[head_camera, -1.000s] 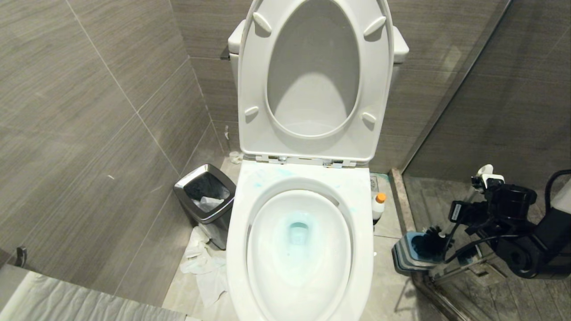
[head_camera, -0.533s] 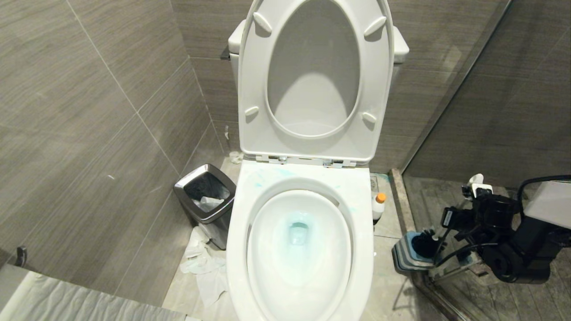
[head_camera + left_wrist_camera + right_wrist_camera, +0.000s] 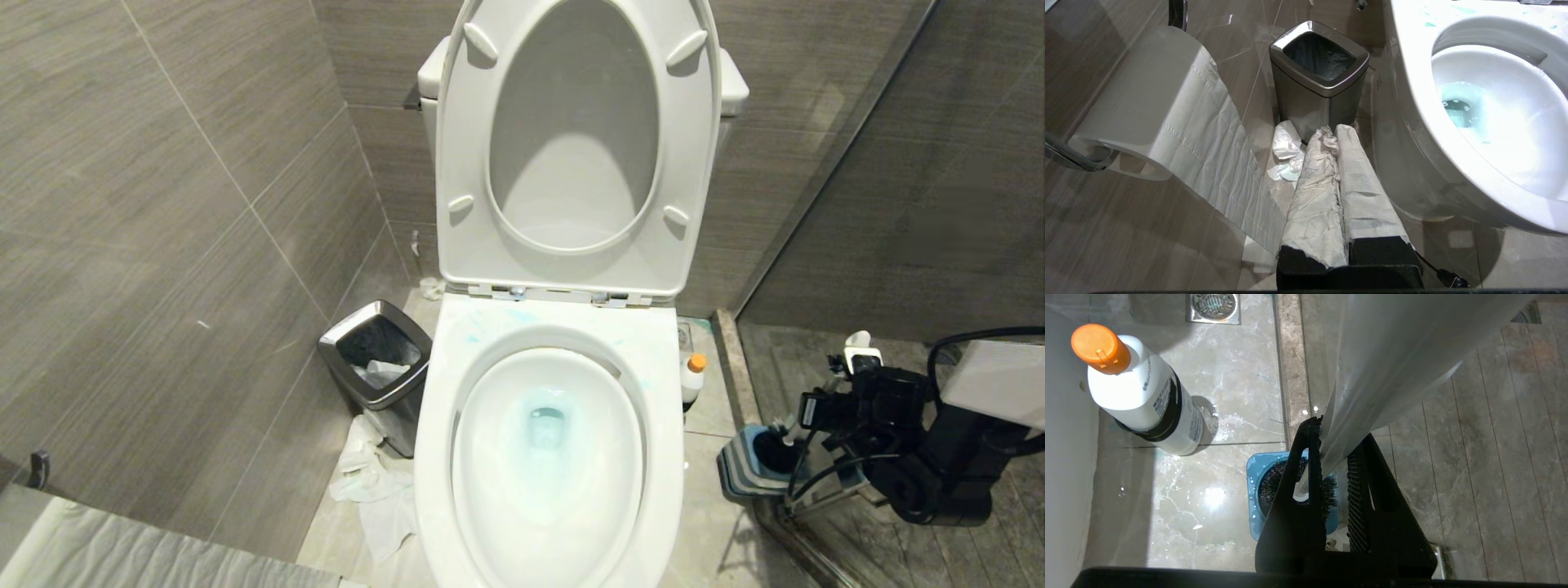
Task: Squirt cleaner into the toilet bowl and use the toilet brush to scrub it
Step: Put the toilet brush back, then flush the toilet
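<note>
The toilet bowl (image 3: pixel 490 490) stands open in the middle, with blue-teal water at its bottom. The cleaner (image 3: pixel 694 374), a white bottle with an orange cap, stands on the floor by the bowl's right side; it also shows in the right wrist view (image 3: pixel 1141 392). My right gripper (image 3: pixel 841 400) is shut on the toilet brush's white handle (image 3: pixel 1392 355), whose knob end (image 3: pixel 860 339) sticks up above it. The dark bristle head (image 3: pixel 1274 486) sits in the blue holder (image 3: pixel 737 472). My left gripper (image 3: pixel 1333 130) hangs shut and empty beside the bowl, its fingers wrapped in white paper.
A steel-rimmed black bin (image 3: pixel 371 384) stands left of the toilet with crumpled paper (image 3: pixel 371 482) on the floor before it. A toilet roll (image 3: pixel 1147 102) hangs near my left gripper. Seat and lid (image 3: pixel 457 163) are raised. A glass partition (image 3: pixel 816 204) and a floor drain (image 3: pixel 1213 306) lie to the right.
My right gripper has sunk down with the brush. The bristle head, which stood higher over the holder, now sits lower inside it. The left arm has not moved.
</note>
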Motion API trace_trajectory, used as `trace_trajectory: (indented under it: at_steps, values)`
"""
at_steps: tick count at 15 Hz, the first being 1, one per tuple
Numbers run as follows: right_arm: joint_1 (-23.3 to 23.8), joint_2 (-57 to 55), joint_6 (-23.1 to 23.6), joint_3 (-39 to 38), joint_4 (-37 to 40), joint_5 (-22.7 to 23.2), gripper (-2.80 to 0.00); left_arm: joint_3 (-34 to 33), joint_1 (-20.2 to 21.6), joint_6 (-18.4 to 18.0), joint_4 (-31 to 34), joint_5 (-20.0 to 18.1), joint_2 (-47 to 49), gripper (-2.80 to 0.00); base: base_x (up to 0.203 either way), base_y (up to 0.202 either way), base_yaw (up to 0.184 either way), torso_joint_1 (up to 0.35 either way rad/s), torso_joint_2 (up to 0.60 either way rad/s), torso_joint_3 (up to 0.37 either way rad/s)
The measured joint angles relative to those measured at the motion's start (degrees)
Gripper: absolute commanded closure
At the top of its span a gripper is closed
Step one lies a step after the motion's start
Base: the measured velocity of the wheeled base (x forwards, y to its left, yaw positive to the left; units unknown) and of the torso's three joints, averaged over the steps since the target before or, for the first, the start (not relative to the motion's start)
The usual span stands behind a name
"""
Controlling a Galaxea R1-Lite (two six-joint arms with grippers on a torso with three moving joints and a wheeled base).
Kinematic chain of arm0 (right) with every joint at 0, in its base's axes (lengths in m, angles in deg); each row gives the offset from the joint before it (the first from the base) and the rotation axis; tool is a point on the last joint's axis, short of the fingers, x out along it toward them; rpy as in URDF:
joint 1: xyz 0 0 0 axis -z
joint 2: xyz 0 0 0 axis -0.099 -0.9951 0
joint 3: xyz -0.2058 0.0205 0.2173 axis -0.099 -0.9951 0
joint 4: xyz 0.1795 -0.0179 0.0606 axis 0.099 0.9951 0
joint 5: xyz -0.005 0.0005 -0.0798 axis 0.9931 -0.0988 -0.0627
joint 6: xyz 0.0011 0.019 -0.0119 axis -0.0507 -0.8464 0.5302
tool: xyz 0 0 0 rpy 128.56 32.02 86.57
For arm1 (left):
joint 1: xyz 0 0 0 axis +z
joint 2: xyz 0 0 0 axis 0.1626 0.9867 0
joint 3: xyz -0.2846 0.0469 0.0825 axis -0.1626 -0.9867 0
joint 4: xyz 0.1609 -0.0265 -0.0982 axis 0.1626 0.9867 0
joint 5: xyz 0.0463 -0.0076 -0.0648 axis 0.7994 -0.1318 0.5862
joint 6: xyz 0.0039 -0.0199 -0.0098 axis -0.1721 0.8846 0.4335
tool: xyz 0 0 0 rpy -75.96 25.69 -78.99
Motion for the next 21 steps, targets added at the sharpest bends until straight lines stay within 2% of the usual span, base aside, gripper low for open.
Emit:
trace_trajectory:
  at_steps: [5,6,10,13,18,21]
  values:
    - [-0.1,-1.1,1.3,-0.4,-1.4,0.4,0.0,0.0,0.0,0.0,0.0,0.0,0.0,0.0,0.0,0.0,0.0,0.0,0.0,0.0]
    - [-0.1,-1.1,1.4,-0.4,-1.4,0.4,-2.8,0.0,0.0,0.0,0.0,0.0,0.0,0.0,0.0,0.0,0.0,0.0,0.0,0.0]
    - [-0.2,-0.6,1.6,-1.7,-2.7,0.3,-2.8,0.0,0.0,0.0,0.0,0.0,0.0,0.0,0.0,0.0,0.0,0.0,0.0,0.0]
    - [-0.3,0.8,4.3,-6.2,-7.4,1.1,-2.8,0.0,0.0,0.0,0.0,0.0,0.0,0.0,0.0,0.0,0.0,0.0,0.0,0.0]
    - [-0.7,10.5,6.5,-19.0,-12.4,11.7,-2.8,0.0,0.0,0.0,0.0,0.0,0.0,0.0,0.0,0.0,0.0,0.0,0.0,0.0]
    - [-1.1,20.7,7.3,-25.0,-12.6,14.6,-2.8,0.0,0.0,0.0,0.0,0.0,0.0,0.0,0.0,0.0,0.0,0.0,0.0,0.0]
